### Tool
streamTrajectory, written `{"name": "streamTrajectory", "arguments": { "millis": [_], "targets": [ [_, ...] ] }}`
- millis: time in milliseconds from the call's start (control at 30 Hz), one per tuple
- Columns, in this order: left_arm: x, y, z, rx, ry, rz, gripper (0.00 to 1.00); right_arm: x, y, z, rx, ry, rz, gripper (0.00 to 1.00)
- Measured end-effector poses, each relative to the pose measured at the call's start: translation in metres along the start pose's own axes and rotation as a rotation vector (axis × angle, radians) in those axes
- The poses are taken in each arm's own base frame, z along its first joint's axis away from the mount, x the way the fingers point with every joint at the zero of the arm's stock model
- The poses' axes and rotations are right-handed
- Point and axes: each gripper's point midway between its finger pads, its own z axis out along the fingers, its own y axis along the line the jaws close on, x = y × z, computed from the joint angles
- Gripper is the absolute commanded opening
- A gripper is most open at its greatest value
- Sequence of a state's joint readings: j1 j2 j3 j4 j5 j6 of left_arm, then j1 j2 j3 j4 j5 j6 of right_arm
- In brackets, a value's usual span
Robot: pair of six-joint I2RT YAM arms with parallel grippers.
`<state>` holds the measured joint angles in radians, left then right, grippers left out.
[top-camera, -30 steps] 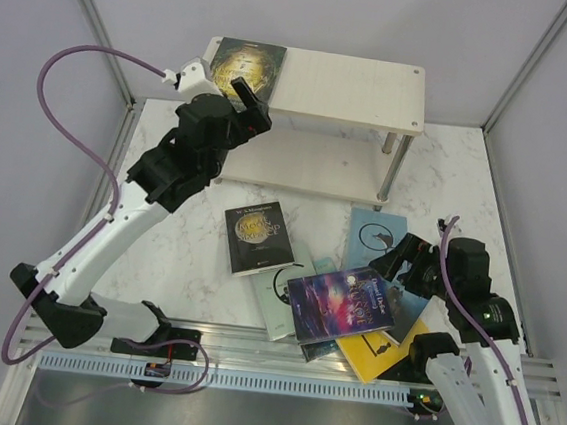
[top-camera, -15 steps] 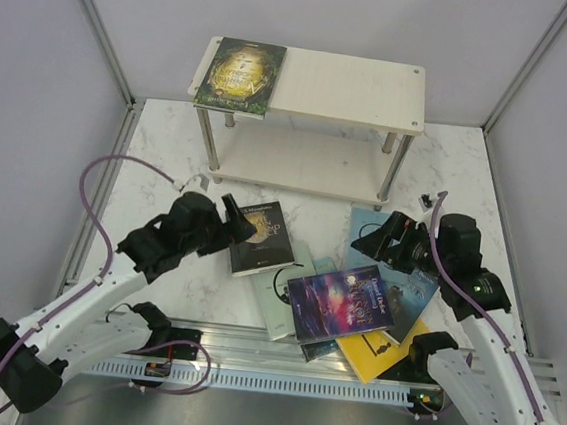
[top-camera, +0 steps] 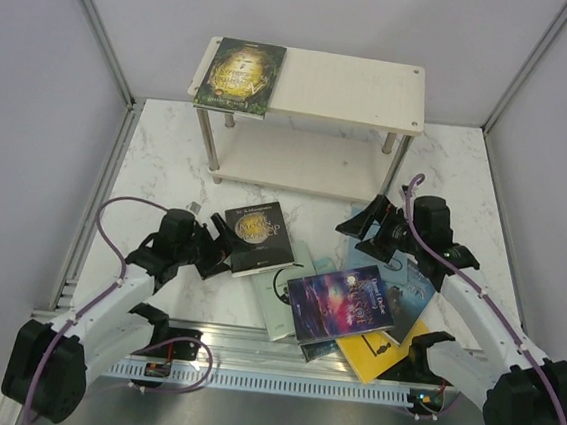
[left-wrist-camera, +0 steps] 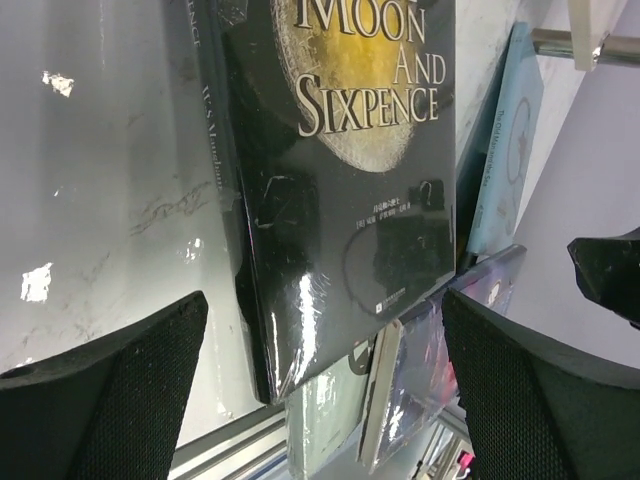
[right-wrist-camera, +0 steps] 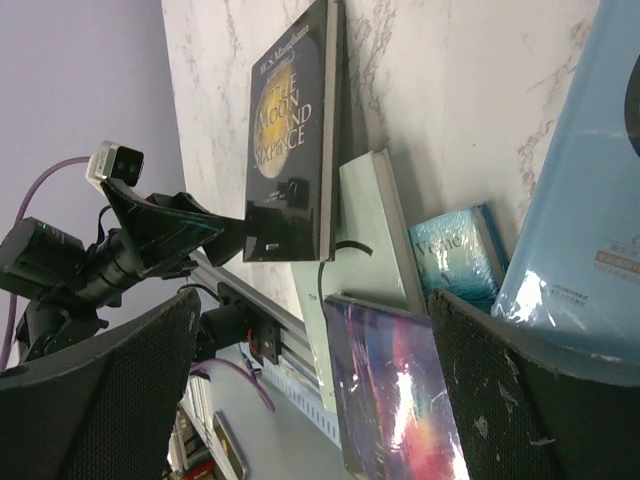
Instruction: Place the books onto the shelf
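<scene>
Marble tabletop (top-camera: 168, 161) carried everything I had to work with; at its far side stood the shelf (top-camera: 346, 83), with one green-gold book (top-camera: 241, 73) lying flat at the left end of its top board. Nearer me the other books lay in a loose, overlapping heap; the galaxy book (top-camera: 340, 300) was uppermost, a yellow book (top-camera: 378, 354) and a pale swirl-covered book (top-camera: 278, 290) poked out from beneath it, a pale blue book (top-camera: 374, 229) lay toward the shelf, and the black book (top-camera: 258, 235) sat at the heap's left edge, mostly on bare marble. The left gripper (top-camera: 224, 247) hung low just beside that black book, jaws spread as wide as they go with nothing between them; the right gripper (top-camera: 357, 228) hovered over the pale blue book, equally wide and equally empty. I judged these paperbacks light and a little bendy, and their glossy wrap slippery; the black one's spine edge, facing the left gripper and clear of the heap, looked the place to pinch, with one finger worked underneath.
</scene>
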<state>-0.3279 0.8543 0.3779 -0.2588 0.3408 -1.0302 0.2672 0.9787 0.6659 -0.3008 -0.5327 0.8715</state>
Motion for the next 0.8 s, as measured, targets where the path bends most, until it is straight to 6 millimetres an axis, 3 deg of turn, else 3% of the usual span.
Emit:
{"name": "streamTrajectory", "arguments": {
  "millis": [233,367,533,733,800],
  "targets": [
    [0.003,0.013,0.022,-0.004,0.035,0.006,1.0,-0.004,-0.025,0.027,0.092,0.031,0.046,0.98],
    [0.009,0.028,0.03,0.009,0.024,-0.012,0.91,-0.006,-0.03,0.036,0.104,0.046,0.048,0.98],
    [0.008,0.025,0.034,0.1,-0.019,-0.078,0.84,-0.002,-0.038,0.043,0.111,0.064,0.035,0.98],
    [0.003,0.02,0.033,0.165,-0.071,-0.182,0.61,0.018,-0.056,0.039,0.087,0.05,0.044,0.98],
    [-0.002,0.014,0.032,0.19,-0.088,-0.206,0.47,0.021,-0.059,0.039,0.077,0.042,0.053,0.98]
  ]
}}
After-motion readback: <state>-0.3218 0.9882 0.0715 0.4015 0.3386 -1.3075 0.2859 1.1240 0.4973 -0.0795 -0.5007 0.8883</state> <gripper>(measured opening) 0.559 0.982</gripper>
